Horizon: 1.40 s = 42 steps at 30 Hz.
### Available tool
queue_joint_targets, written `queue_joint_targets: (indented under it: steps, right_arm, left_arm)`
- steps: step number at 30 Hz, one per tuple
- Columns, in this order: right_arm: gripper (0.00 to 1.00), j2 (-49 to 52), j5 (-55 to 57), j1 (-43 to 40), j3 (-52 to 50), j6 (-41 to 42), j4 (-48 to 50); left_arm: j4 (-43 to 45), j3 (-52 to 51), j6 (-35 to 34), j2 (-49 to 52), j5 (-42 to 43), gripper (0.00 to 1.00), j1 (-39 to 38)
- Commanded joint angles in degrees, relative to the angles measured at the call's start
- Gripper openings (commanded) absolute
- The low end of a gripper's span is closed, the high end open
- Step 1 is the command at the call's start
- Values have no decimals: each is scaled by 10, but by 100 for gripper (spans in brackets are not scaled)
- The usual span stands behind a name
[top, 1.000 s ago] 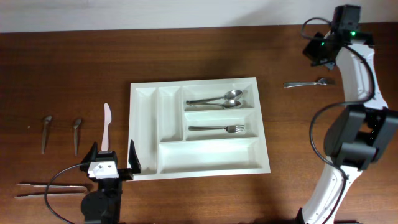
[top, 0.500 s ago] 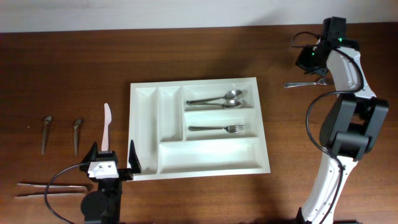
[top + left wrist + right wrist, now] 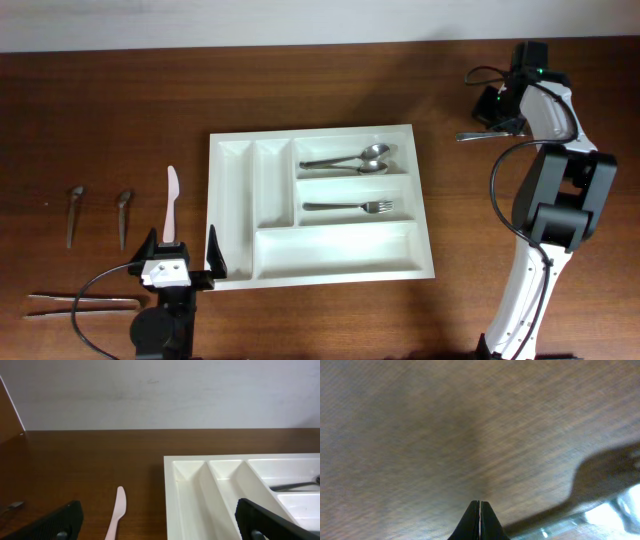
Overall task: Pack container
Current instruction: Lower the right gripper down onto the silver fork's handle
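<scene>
The container (image 3: 232, 210) is a white compartmented tray in the middle of the table. Two spoons (image 3: 350, 160) lie in its top wide compartment and a fork (image 3: 350, 207) in the middle one. My left gripper (image 3: 180, 255) stands open at the tray's front-left corner, empty, with the pale plastic knife (image 3: 172, 205) just ahead of it. In the left wrist view the knife (image 3: 116, 520) lies between the wide-set fingers (image 3: 55, 522), beside the container (image 3: 192, 495). My right gripper (image 3: 497, 112) hovers shut and empty by a loose spoon (image 3: 485, 134). The spoon (image 3: 600, 515) is blurred, right of the closed gripper (image 3: 479, 505).
Two small dark-handled spoons (image 3: 75, 213) (image 3: 123, 215) lie at the far left. A pair of metal tongs (image 3: 80, 303) rests near the front-left edge. The right arm's base (image 3: 535, 300) stands at the front right.
The right arm has swung left and toward the loose spoon, its wrist now close above it. The left arm and the cutlery have not moved.
</scene>
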Motion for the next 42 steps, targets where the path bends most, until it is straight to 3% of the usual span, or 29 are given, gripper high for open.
queue_joint_targets:
  steps: [1, 23, 32, 42]
  right_arm:
    - [4, 7, 26, -8, 0, -7, -12]
    - [4, 9, 69, -17, 0, -40, -93]
    - [4, 9, 180, -17, 0, 12, -156]
    - [4, 9, 168, -17, 4, 16, -180]
  left_arm:
    - [-3, -1, 7, -5, -2, 99, 3]
    - [-3, -1, 7, -5, -2, 99, 3]
    - [-3, -1, 7, -5, -2, 99, 3]
    - [-3, -1, 7, -5, -2, 99, 3]
